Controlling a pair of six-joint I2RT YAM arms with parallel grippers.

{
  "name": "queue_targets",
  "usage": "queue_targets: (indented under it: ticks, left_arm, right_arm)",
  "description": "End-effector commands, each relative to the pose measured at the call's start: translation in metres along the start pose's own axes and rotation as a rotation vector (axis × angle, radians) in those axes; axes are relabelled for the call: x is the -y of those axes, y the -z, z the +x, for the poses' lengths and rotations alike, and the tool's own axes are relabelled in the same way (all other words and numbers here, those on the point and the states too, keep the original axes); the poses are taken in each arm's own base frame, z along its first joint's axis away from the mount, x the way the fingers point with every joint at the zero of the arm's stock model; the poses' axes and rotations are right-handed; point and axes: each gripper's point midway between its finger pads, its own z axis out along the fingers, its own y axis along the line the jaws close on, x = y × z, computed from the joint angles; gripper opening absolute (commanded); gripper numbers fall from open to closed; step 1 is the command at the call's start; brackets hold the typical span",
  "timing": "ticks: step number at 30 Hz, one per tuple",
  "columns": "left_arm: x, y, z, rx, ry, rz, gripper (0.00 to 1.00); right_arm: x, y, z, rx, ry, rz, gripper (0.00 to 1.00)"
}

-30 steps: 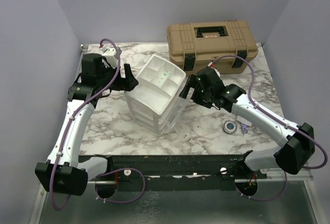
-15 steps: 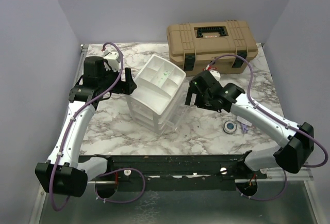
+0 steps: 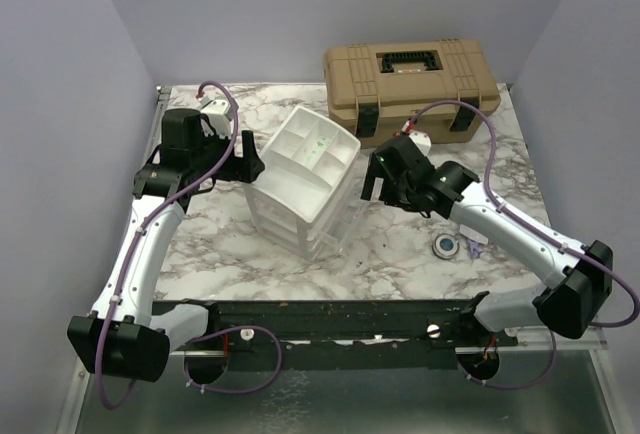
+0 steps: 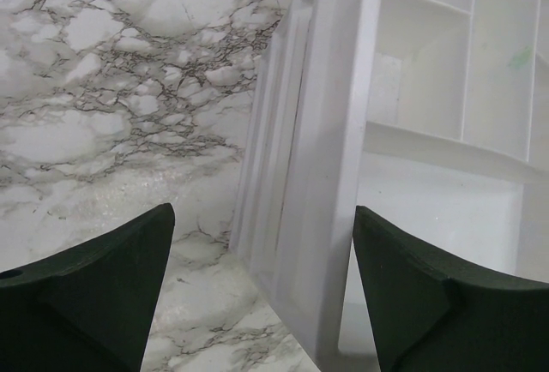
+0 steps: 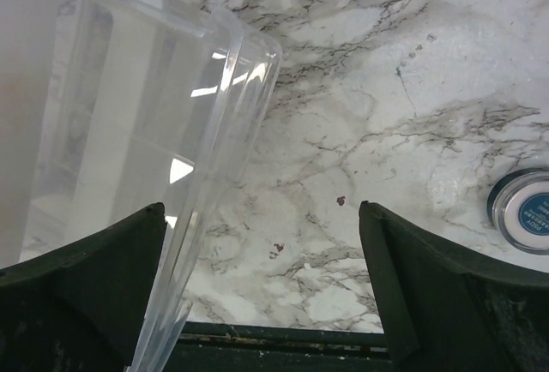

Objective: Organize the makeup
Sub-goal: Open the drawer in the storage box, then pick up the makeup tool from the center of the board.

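A round blue-centred compact (image 3: 445, 245) lies on the marble right of the white drawer unit (image 3: 300, 179); it shows at the right edge of the right wrist view (image 5: 523, 211). A small item (image 3: 472, 246) lies beside it, too small to name. My left gripper (image 3: 252, 162) is open, its jaws astride the unit's left top wall (image 4: 330, 175). My right gripper (image 3: 372, 186) is open and empty beside the unit's clear drawer front (image 5: 206, 175). The palette, pink discs and pencil are out of view.
A tan toolbox (image 3: 410, 82), closed, stands at the back right. The white drawer unit sits mid-table with an open compartmented top tray (image 4: 446, 115). The table's near edge and black rail (image 3: 340, 319) run along the front.
My right gripper has drawn back a little from the drawer unit toward the right. My left gripper has shifted slightly along the unit's left top edge.
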Motion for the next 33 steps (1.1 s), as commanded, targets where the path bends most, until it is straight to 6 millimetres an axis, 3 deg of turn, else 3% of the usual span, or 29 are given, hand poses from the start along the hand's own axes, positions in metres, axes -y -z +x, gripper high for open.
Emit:
queue_targets:
  ticks: [1, 6, 10, 12, 14, 16, 19, 21, 26, 30, 33]
  left_arm:
    - [0.008, 0.013, -0.01, 0.019, -0.02, 0.014, 0.86]
    - [0.006, 0.014, -0.006, 0.009, -0.032, 0.003, 0.86]
    - [0.007, 0.016, -0.008, 0.018, -0.043, 0.004, 0.88]
    - [0.007, 0.018, -0.009, 0.023, -0.047, 0.003, 0.89]
    - [0.007, 0.021, -0.011, 0.034, -0.05, -0.005, 0.91]
    - [0.006, 0.024, -0.013, 0.044, -0.052, -0.016, 0.92]
    - [0.005, 0.028, -0.014, 0.057, -0.053, -0.029, 0.94]
    - [0.006, 0.03, -0.014, 0.064, -0.054, -0.03, 0.94]
    - [0.004, 0.033, -0.015, 0.075, -0.056, -0.051, 0.96]
    - [0.004, 0.037, -0.016, 0.086, -0.059, -0.058, 0.96]
    - [0.004, 0.038, -0.015, 0.088, -0.061, -0.061, 0.97]
  right_arm:
    - [0.004, -0.008, -0.02, 0.079, -0.029, 0.088, 1.0]
    - [-0.003, 0.005, -0.029, 0.086, 0.01, 0.044, 1.0]
    - [-0.022, 0.05, -0.05, 0.187, 0.027, -0.169, 1.0]
    - [-0.015, 0.074, -0.061, 0.266, 0.006, -0.211, 1.0]
    - [0.004, 0.09, -0.07, 0.352, -0.006, -0.191, 1.0]
    - [0.044, 0.097, -0.074, 0.432, -0.045, -0.05, 1.0]
    - [0.104, 0.1, -0.066, 0.473, -0.061, 0.204, 1.0]
    - [0.129, 0.097, -0.056, 0.455, -0.037, 0.31, 1.0]
    - [0.159, 0.085, -0.045, 0.377, -0.014, 0.422, 1.0]
    - [0.169, 0.058, -0.039, 0.229, -0.016, 0.381, 1.0]
    - [0.186, 0.044, -0.036, 0.134, -0.034, 0.452, 1.0]
